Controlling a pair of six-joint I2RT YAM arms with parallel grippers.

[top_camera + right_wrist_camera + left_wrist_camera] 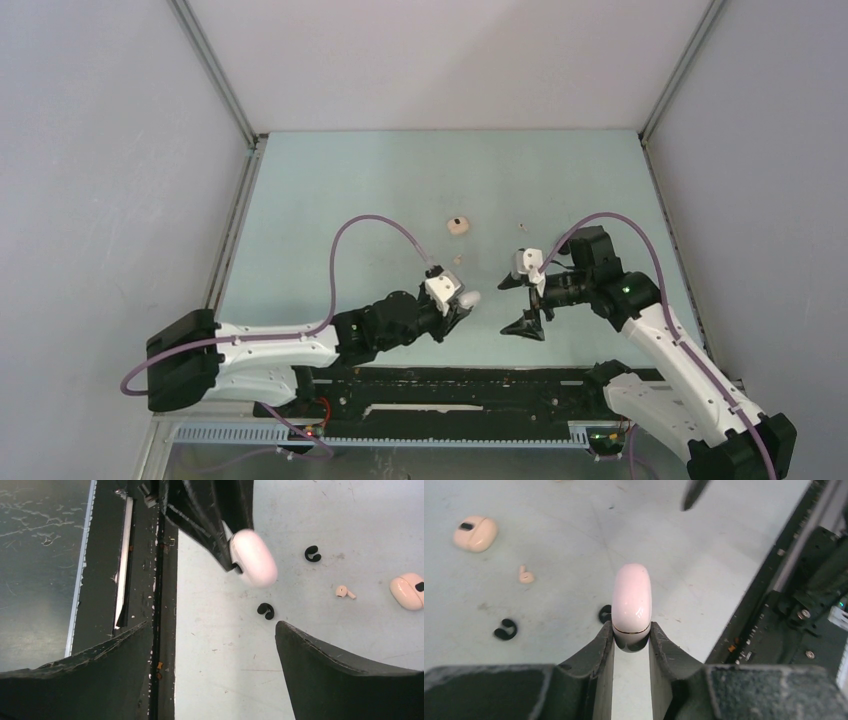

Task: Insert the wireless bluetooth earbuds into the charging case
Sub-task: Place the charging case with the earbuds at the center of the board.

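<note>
Lid looks shut on the white charging case (631, 592), so I'd open it first. Pinch by the left gripper (631, 630) is on one end of it, off the table (724, 540); hold that steady. One black earbud (605, 614) lies just under the case, toward the table's near edge. A second black earbud (505, 629) and a beige earbud (525, 574) lie apart from it. Fingers of the right gripper (212, 630) are spread wide, empty, near the case; approach its free end squarely.

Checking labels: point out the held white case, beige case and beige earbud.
white case (631, 597): left wrist view, rounded front.
beige case (478, 535): left wrist view, top surface.
beige earbud (526, 576): left wrist view, body.
</note>
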